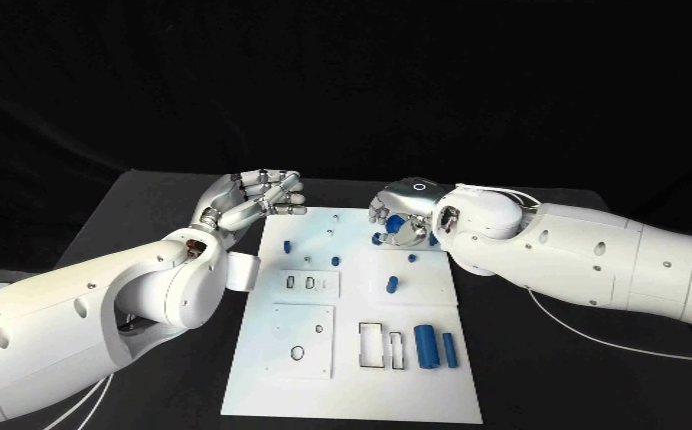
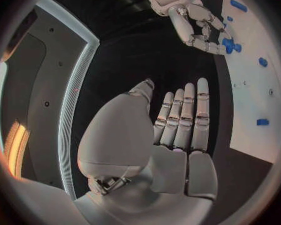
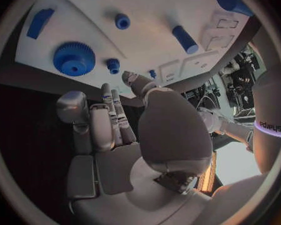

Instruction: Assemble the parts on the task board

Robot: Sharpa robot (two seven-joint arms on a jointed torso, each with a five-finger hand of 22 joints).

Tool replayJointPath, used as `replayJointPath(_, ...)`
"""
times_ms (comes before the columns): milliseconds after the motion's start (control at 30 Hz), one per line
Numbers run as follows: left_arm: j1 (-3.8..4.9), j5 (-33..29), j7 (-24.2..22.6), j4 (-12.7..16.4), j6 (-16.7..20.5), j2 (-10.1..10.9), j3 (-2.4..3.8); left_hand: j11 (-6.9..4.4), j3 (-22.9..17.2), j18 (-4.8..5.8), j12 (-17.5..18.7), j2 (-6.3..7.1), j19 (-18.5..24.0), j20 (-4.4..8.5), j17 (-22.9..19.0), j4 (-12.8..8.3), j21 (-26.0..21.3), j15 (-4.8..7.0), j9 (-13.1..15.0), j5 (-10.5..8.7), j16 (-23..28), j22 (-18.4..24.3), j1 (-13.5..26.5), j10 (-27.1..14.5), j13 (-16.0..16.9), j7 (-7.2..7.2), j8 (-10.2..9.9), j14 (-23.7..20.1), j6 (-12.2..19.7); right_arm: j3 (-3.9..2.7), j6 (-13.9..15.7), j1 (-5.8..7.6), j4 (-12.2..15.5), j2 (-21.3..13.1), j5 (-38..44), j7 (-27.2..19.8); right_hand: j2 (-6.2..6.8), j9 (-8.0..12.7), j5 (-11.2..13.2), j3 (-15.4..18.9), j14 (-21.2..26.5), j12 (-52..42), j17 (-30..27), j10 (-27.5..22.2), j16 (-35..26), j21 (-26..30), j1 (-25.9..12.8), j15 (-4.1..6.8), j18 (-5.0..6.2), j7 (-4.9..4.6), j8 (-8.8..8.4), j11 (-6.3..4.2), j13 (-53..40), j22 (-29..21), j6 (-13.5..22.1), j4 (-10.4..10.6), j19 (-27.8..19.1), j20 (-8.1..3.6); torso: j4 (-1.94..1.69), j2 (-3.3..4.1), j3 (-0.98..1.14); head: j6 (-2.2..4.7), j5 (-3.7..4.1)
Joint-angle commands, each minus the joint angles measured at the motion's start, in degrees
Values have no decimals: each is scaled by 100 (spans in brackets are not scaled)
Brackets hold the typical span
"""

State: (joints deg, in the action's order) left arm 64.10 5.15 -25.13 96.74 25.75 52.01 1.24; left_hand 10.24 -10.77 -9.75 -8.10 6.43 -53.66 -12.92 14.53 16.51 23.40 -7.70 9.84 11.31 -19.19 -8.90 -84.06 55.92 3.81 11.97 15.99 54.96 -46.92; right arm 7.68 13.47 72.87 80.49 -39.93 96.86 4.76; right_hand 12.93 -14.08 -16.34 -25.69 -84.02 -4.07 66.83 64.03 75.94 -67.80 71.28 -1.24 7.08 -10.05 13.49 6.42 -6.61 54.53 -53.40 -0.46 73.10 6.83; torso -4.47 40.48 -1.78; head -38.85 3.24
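The white task board [image 1: 361, 390] lies in the middle of the table. My left hand [image 1: 257, 198] hovers at its far left corner, fingers partly open, holding nothing. My right hand [image 1: 404, 210] hangs over the far end of the board, just above a blue gear [image 1: 392, 226]. In the right wrist view the gear [image 3: 73, 58] sits on the board near its edge, a little beyond my fingertips [image 3: 108, 92], and the hand [image 3: 115, 135] is empty. The left wrist view shows the right hand [image 2: 200, 25] with fingers bent beside the gear [image 2: 229, 45].
Small blue pegs [image 1: 289, 246] [image 1: 389, 284] stand on the board. A thick blue cylinder [image 1: 427, 345] and a thinner one [image 1: 450, 350] lie near its front right, beside rectangular slots [image 1: 372, 343]. A cable [image 1: 606, 340] runs over the table at right.
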Motion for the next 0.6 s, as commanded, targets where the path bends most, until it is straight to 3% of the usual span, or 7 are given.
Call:
replayJointPath(33, 12, 34, 2, 29, -138, -3, 7, 18, -1, -71, 32, 53, -48, -8, 9, 4, 38, 11, -9, -29, 21, -5, -2, -18, 1, 144, -20, -29, 12, -2, -195, -9, -28, 34, 303, 123, -32, -24, -32, 34, -245, -58, 144, 13, 131, -162, 60, -31, -99, 5, -4, -14, -19, 230, -24, 8, 112, 5, -27, 24, -3, -11, 13)
replayJointPath(600, 37, 32, 30, 48, -183, -1, 9, 20, 0, -70, 40, 52, -51, -8, 12, 5, 41, 9, -10, -29, 25, -6, 2, -23, 0, 145, -22, -34, 14, 2, -281, -74, -143, 132, 248, 63, -193, -130, 46, -213, -274, -151, 434, 236, 423, -590, 171, -6, -178, 31, 73, -57, -48, 835, -225, 52, 288, 8, -74, 106, -15, -30, 23)
